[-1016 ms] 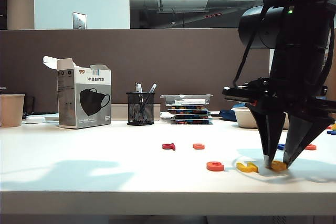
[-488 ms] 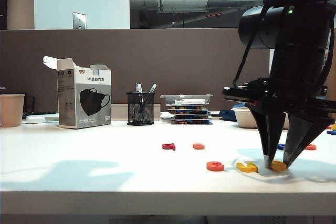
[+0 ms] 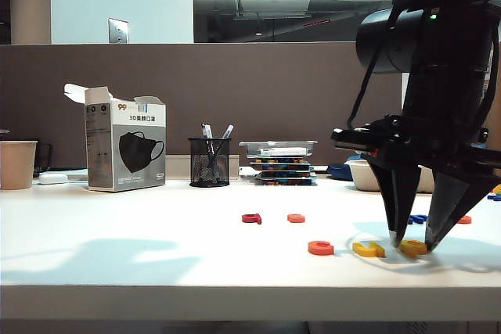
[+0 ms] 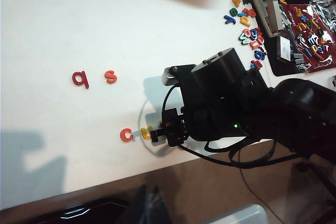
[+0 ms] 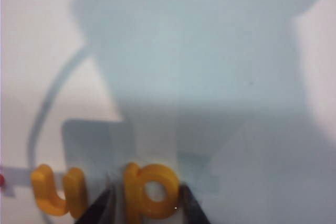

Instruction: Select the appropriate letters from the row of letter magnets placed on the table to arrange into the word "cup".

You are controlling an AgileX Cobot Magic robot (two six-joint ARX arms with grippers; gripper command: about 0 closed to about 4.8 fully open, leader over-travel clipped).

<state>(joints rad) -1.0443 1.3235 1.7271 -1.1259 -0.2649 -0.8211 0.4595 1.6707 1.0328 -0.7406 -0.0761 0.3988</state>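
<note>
In the exterior view, the right hand point(image 3: 410, 244) is seen straddling the yellow p point(image 3: 413, 248) on the tabletop point(image 3: 156, 256), fingers slightly parted. In the left wrist view, c point(image 4: 126, 135) and u point(image 4: 146, 132) are seen side by side; the left hand is not shown. In the right wrist view, p point(image 5: 149, 190) is flanked loosely beside u point(image 5: 59, 190).

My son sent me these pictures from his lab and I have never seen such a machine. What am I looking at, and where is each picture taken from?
It is a robot with two arms, each ending in a two-finger gripper. One picture comes from a camera facing the white table; the other two come from cameras on the wrists.

The right gripper points down at the table's front edge, its fingers on either side of a yellow p, spread slightly wider than the letter, so it seems to be letting go. Beside it lie a yellow u and an orange c: together they spell "cup".

Farther back lie a red q and an orange s. The left gripper itself is not in view; its camera looks down on the right arm.
</note>
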